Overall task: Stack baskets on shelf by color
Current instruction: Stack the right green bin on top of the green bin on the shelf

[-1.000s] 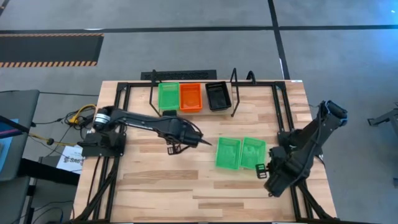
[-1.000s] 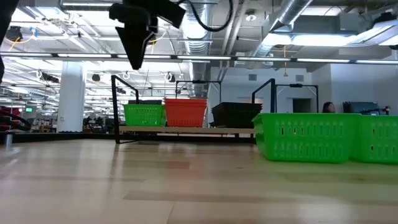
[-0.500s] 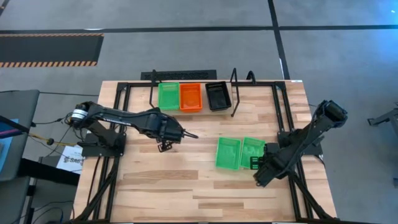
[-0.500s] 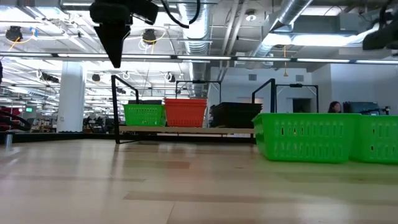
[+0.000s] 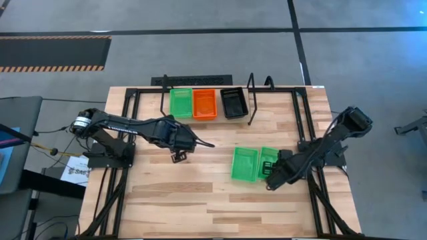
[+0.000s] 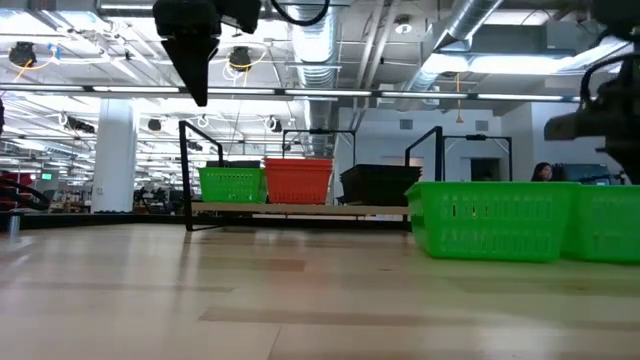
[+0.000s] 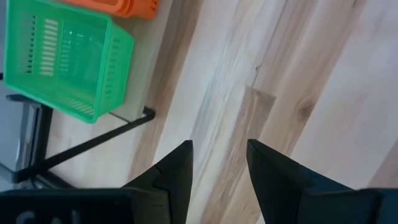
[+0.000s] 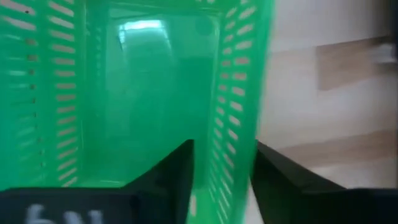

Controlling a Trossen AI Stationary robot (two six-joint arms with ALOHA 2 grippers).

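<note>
The black wire shelf (image 5: 252, 100) at the table's far side holds a green basket (image 5: 180, 103), a red-orange basket (image 5: 205, 104) and a black basket (image 5: 234, 103) side by side. Two more green baskets rest on their bottoms on the table, a left one (image 5: 244, 164) and a right one (image 5: 272, 159). My right gripper (image 5: 269, 175) is open at the right one's near end, one finger inside it and one outside (image 8: 222, 149). My left gripper (image 5: 208, 145) is open and empty, high above the table (image 6: 197, 85), near the shelf. My right gripper has the right green basket's slatted side wall (image 8: 239, 93) between its open fingers, one finger (image 8: 180, 168) inside the basket and one (image 8: 273, 174) outside. I cannot tell whether either finger touches the wall. The basket stands on the table.
The black tube frame (image 5: 133, 100) runs along the table's sides under both arms. The left wrist view shows the shelf's green basket (image 7: 62, 62) and bare wood below my left gripper (image 7: 219, 155). Bare wood lies at the table's near side (image 5: 200, 200).
My left gripper has drawn back toward the table's left edge, away from the two green baskets. My right gripper has gone toward the table's left edge, onto the near end of the right green basket. The baskets have kept still.
</note>
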